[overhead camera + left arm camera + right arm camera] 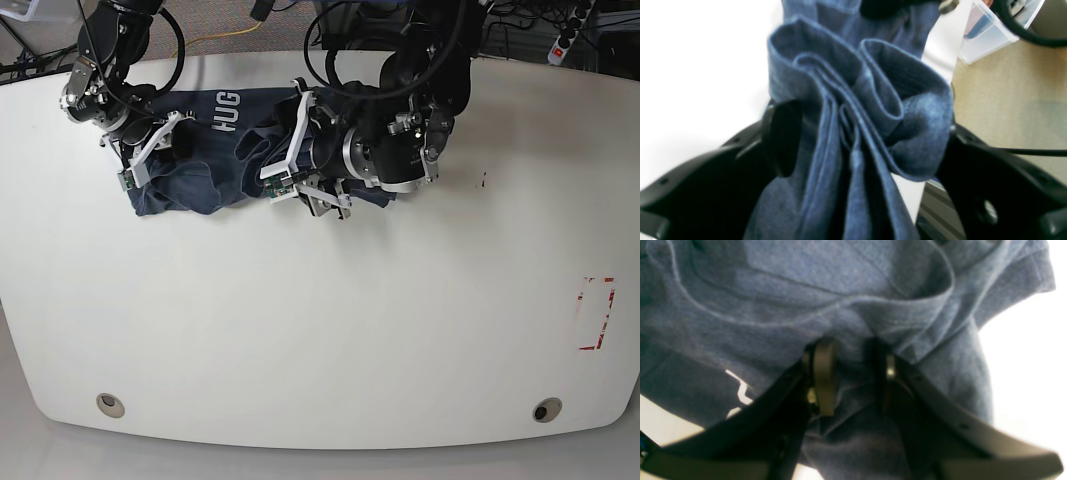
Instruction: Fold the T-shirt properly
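The T-shirt (pixel 215 160), dark heathered blue with the white letters "HUG" showing, lies bunched on the far part of the white table (pixel 320 330) between my two arms. My right gripper (pixel 855 373) is shut on a wrinkled fold of the T-shirt (pixel 806 290) at its left end in the base view. My left gripper (pixel 867 133) stands wide open, with loose pleats of the T-shirt (pixel 840 83) bulging between its black fingers (pixel 783 136). In the base view the left gripper (pixel 285 170) sits over the shirt's right part.
A red-marked rectangle (pixel 597 313) is on the table's right side. Two round grommets (pixel 110 404) sit near the front edge. Off the table, the left wrist view shows a clear plastic bin (pixel 987 36) on the carpet and a black cable (pixel 1033 151).
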`<act>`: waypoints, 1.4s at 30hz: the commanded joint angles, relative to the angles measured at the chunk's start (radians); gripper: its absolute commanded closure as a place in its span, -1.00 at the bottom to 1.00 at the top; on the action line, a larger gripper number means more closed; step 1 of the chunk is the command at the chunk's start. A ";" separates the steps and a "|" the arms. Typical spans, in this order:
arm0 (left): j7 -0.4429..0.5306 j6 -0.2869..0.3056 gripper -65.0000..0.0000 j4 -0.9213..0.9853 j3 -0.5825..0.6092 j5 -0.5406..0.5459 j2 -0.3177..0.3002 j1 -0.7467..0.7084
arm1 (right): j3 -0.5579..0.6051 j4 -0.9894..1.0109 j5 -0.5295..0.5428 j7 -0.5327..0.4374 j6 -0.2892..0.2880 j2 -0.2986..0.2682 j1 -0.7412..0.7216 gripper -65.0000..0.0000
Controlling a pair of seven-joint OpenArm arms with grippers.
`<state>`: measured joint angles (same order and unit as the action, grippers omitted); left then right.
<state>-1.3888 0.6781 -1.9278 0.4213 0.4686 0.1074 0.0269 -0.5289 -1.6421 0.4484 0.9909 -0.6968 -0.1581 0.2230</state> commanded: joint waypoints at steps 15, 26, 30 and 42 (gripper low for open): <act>0.027 -0.013 -0.34 -0.042 0.073 -0.245 0.022 0.017 | -0.001 -0.011 -0.006 0.004 -0.001 -0.010 -0.004 0.46; 0.021 0.020 -0.36 -0.065 0.058 -0.252 0.002 0.011 | -0.001 -0.011 -0.006 0.004 -0.001 -0.010 -0.004 0.46; 0.013 0.020 -0.35 -0.062 -0.086 -0.252 0.002 -0.005 | -0.001 -0.011 -0.006 0.004 -0.001 -0.011 -0.004 0.46; -0.008 0.020 -0.34 -0.054 -0.258 0.106 -0.045 -0.012 | -0.001 -0.011 -0.006 0.004 -0.001 -0.011 -0.003 0.46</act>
<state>-1.4055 0.6964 -1.9663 0.1669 0.5285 0.0704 0.0002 -0.5289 -1.6417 0.4492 0.9901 -0.6971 -0.1589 0.2237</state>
